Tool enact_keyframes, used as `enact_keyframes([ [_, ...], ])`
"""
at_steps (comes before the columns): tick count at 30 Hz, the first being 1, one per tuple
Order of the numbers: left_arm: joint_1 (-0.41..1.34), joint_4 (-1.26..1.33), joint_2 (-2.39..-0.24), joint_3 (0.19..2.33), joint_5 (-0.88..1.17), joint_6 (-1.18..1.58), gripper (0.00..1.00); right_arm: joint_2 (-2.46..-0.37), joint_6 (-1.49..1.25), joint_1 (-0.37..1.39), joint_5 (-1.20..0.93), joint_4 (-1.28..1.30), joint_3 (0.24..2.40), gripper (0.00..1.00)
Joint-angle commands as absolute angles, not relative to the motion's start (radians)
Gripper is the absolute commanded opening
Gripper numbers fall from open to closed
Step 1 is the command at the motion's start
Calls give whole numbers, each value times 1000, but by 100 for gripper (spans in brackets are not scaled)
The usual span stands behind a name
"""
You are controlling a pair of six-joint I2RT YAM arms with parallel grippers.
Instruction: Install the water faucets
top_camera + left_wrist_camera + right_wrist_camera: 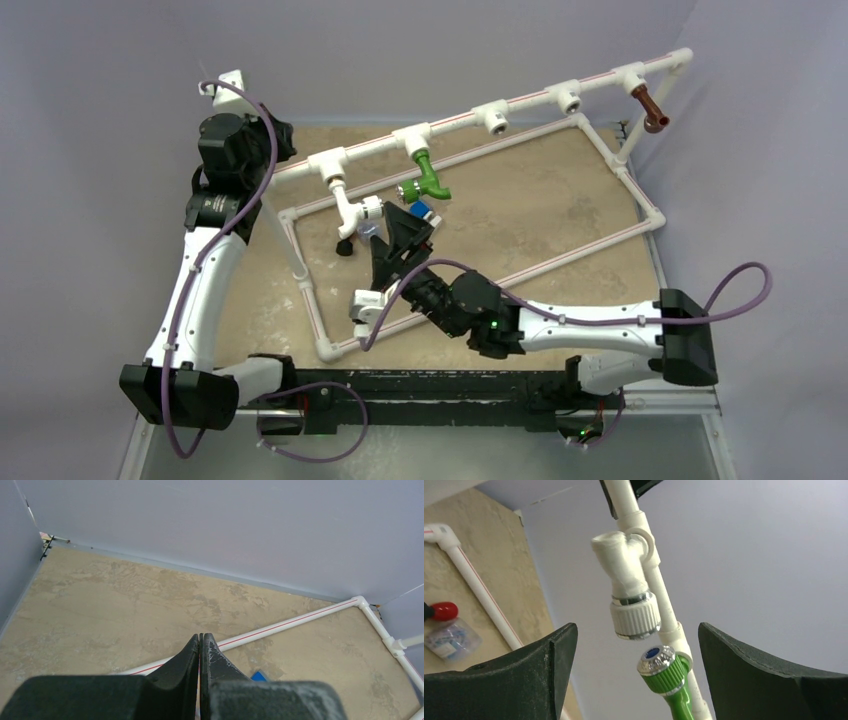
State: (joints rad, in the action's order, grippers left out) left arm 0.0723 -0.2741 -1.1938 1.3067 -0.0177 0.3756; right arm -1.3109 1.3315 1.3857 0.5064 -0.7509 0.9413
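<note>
Three water faucets hang from the tees of the white pipe frame (pixel 520 100): a white one (pixel 352 212), a green one (pixel 428 178) and a brown one (pixel 650 108) at the far right. My right gripper (pixel 408 226) sits just in front of the white and green faucets, open. In the right wrist view the white faucet (pixel 631 597) and the green faucet (pixel 664 672) with its silvery cap lie beyond my right gripper (pixel 636 630), with nothing between its fingers. My left gripper (pixel 201 639) is shut and empty, raised at the frame's back left end (pixel 240 140).
A small blue-and-white block (pixel 424 212) lies on the tan table beside the right gripper. A clear bag (pixel 451 637) and a red-tipped piece (pixel 444 611) lie by the lower frame pipe (pixel 479 590). Grey walls enclose the table.
</note>
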Motion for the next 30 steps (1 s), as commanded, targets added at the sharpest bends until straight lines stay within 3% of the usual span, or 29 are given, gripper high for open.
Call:
enact_keyframes([
  [1,54,-482,-1241,1236,-11,371,0,-1366,1550,1390,521,-859,1009,90],
  [11,53,-482,-1243,1236,-9,371,0,-1488,1603,1361,504,-898,1115,88],
  [18,51,-480,-1243,1236,-5,371,0,-1532,1538,1345,502,-894,1150,77],
  [25,46,-480,-1246,1237,-5,373,0,-1571,1457,1339,520,-898,1171,51],
  [29,45,-480,-1247,1236,-5,373,0,-1587,1430,1339,551,-934,1163,24],
  [30,44,-480,-1247,1236,-5,373,0,-1593,1418,1339,569,-955,1161,13],
])
